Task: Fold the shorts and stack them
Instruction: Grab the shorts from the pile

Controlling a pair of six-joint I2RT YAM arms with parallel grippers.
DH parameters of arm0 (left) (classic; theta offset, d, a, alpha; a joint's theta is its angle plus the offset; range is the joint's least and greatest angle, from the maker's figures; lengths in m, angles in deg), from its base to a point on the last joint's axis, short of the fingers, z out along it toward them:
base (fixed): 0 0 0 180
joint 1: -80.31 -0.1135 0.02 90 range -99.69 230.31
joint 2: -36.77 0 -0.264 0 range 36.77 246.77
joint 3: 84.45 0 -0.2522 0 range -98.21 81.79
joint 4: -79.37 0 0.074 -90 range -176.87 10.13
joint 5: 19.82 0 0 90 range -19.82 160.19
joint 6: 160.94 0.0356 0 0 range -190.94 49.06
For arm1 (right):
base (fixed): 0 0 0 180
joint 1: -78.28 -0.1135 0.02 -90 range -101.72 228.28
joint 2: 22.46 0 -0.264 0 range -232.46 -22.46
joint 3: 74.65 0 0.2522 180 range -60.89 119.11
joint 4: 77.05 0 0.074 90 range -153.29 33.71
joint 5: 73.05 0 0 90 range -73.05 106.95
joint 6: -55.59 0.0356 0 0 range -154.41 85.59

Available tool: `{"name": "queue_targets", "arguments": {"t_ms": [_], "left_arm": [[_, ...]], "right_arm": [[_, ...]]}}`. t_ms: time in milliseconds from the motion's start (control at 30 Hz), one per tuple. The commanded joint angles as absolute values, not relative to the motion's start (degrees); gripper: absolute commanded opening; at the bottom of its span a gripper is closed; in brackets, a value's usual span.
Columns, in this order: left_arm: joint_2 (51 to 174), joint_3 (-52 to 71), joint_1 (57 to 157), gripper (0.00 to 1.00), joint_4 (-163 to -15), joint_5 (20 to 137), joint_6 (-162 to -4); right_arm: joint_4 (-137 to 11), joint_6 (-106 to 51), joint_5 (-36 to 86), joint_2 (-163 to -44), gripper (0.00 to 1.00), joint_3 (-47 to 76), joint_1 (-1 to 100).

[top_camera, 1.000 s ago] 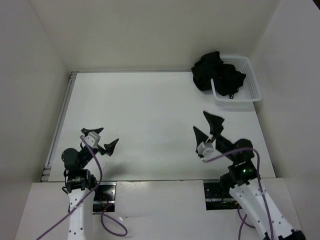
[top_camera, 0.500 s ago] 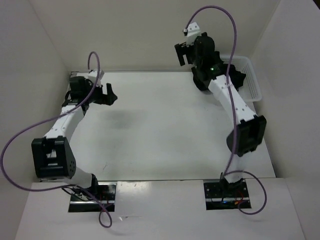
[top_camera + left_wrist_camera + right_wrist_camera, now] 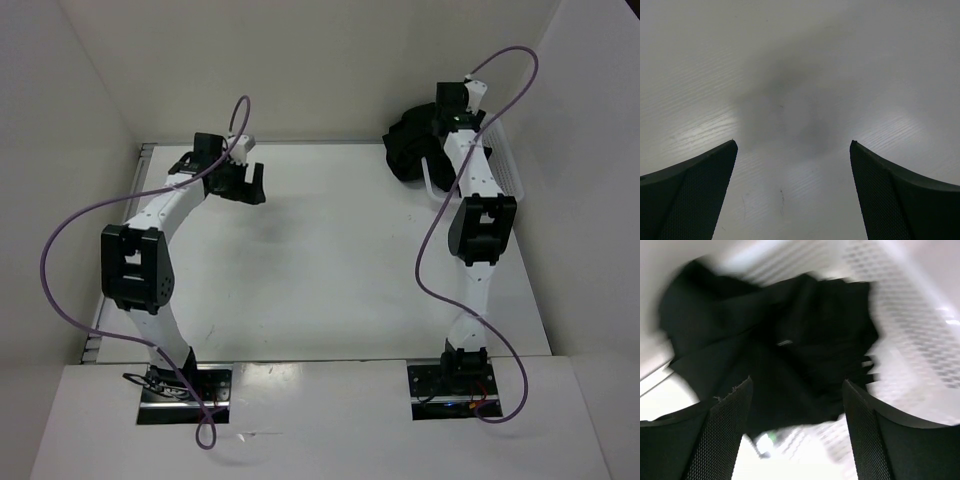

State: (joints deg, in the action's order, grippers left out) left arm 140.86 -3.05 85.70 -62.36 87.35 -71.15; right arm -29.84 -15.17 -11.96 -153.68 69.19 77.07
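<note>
The shorts [image 3: 408, 150] are a crumpled black heap at the far right of the table, spilling over the left side of a white mesh basket [image 3: 508, 172]. My right gripper [image 3: 443, 118] hangs over that heap. In the right wrist view its jaws stand apart, right gripper [image 3: 797, 381] open just above the blurred black shorts [image 3: 785, 335], with no cloth between the fingers [image 3: 722, 432]. My left gripper [image 3: 242, 190] is open at the far left, over bare table. The left wrist view shows that left gripper [image 3: 793, 142] empty, with only its own shadow below.
The basket's mesh wall [image 3: 905, 310] lies right of the shorts in the right wrist view. White walls enclose the table on the left, back and right. Purple cables loop off both arms. A metal rail [image 3: 120, 250] runs along the table's left edge.
Both arms have swung from the near edge out to the far side. The left gripper has drifted right along the back. The right gripper has come over the basket, jaws slightly narrower.
</note>
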Motion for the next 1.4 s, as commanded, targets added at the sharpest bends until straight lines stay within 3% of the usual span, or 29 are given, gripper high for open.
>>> {"name": "queue_targets", "arguments": {"t_ms": [0, 267, 667, 767, 800, 900, 933, 1033, 1200, 1367], "left_arm": [[141.97, -6.10, 86.73, 1.00, -61.12, 86.01, -70.94], [144.17, -7.69, 86.73, 1.00, -60.59, 83.64, -70.94], [144.70, -7.16, 86.73, 1.00, -60.59, 82.58, -70.94], [144.70, -7.16, 86.73, 1.00, -60.59, 82.06, -70.94], [144.70, -7.16, 86.73, 1.00, -60.59, 82.05, -70.94], [145.22, -7.16, 86.73, 1.00, -60.59, 82.05, -70.94], [145.23, -7.16, 86.73, 1.00, -60.59, 82.05, -70.94], [145.23, -7.68, 86.73, 1.00, -60.59, 82.05, -70.94], [145.23, -7.69, 86.73, 1.00, -61.12, 82.05, -70.94], [144.70, -7.69, 86.73, 1.00, -61.73, 82.05, -70.94]], "right_arm": [[-30.68, -11.81, -22.24, -155.35, 0.78, 70.78, 80.64], [-33.93, -16.13, -16.46, -160.28, 0.88, 68.84, 83.55], [-33.93, -16.31, -9.15, -163.79, 0.90, 66.99, 83.55], [-33.93, -16.83, -9.15, -163.79, 0.66, 66.99, 83.55], [-33.93, -16.84, -8.20, -163.79, 0.54, 66.99, 83.55], [-33.41, -16.84, -4.34, -163.79, 0.38, 67.52, 83.55], [-33.41, -16.84, -3.45, -163.79, 0.24, 66.99, 83.55], [-33.41, -17.89, -2.91, -162.47, 0.01, 66.99, 83.55], [-33.41, -19.91, -1.16, -158.70, 0.01, 65.15, 83.55], [-33.41, -19.91, -7.55, -153.61, 0.01, 61.72, 81.44]]}}
